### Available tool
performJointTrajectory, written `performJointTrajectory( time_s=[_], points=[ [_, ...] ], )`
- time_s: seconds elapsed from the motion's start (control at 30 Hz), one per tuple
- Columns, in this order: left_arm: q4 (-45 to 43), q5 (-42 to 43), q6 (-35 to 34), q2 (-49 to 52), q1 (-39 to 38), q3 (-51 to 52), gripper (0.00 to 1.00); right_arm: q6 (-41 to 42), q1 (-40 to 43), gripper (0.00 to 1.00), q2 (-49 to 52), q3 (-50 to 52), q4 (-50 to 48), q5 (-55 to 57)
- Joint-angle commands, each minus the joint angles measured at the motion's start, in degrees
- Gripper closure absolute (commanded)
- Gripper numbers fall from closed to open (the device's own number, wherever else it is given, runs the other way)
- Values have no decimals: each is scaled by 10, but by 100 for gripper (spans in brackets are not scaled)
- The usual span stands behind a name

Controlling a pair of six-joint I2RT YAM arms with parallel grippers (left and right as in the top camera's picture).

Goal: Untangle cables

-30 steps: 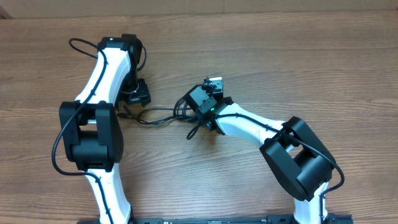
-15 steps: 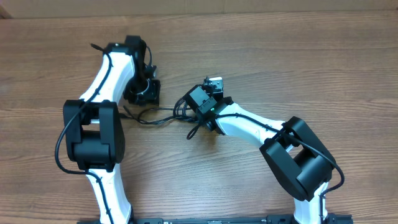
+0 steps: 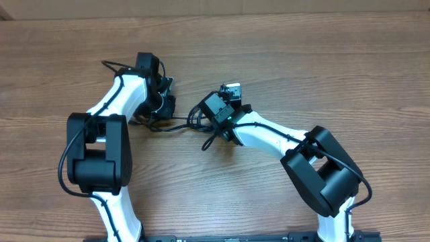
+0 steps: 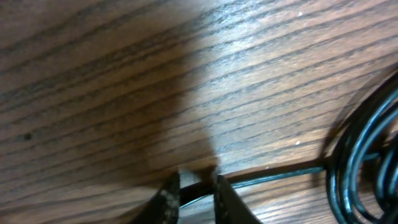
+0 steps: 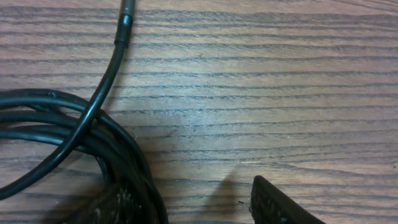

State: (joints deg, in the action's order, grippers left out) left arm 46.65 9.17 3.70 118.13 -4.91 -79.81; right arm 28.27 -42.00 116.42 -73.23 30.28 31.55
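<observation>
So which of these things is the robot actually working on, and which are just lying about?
Part of the job:
- the cables, thin black cords in a tangle
- the left hand, with a strand between its fingers
- the right hand, open beside the coil

Just there:
- the wooden table
- the thicker black wires fixed to the arms

Even light, blurred left-wrist close-up
</observation>
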Motion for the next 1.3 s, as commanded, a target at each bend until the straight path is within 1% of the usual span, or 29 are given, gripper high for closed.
performJointTrajectory(
  time_s=[0.0, 0.07, 0.2, 0.33, 0.43, 0.5, 0.53, 0.6, 0.7, 0.8, 0.97, 1.1, 1.2, 1.27],
  points=[
    [-26, -38, 15, 40, -5, 55, 91, 2, 3, 42, -4, 0, -1, 9],
    [-30, -38, 15, 40, -5, 63, 94, 2, 3, 42, -4, 0, -1, 9],
    [-21, -35, 14, 40, -5, 61, 92, 2, 3, 42, -4, 0, -2, 8],
    [5, -31, 17, 40, -5, 49, 86, 2, 3, 42, -4, 0, -2, 8],
    [38, 15, 56, 40, -5, 26, 83, 2, 3, 42, -6, -3, 3, 2],
    [57, 58, 80, 40, -5, 11, 79, 2, 5, 42, -12, -12, 19, -23],
    [63, 67, 84, 40, -5, 6, 77, 2, 7, 40, -15, -19, 30, -44],
    [69, 70, 84, 40, -7, 3, 72, -9, 14, 35, -26, -36, 48, -111],
    [75, 70, 84, 40, -12, 6, 68, -18, 30, 28, -36, -46, 54, -190],
    [85, 70, 92, 40, -19, 6, 68, -17, 49, 27, -34, -44, 58, -247],
    [90, 64, 120, 40, -40, 6, 76, -17, 87, 27, -26, -40, 75, -332],
    [90, 22, 117, 40, -57, 7, 75, -20, 101, 27, -18, -40, 97, -373],
    [94, 9, 115, 40, -67, 9, 73, -74, 102, 26, -15, -40, 94, -412],
    [100, 10, 115, 40, -71, 10, 73, -87, 101, 26, -15, -40, 89, -426]
  ],
)
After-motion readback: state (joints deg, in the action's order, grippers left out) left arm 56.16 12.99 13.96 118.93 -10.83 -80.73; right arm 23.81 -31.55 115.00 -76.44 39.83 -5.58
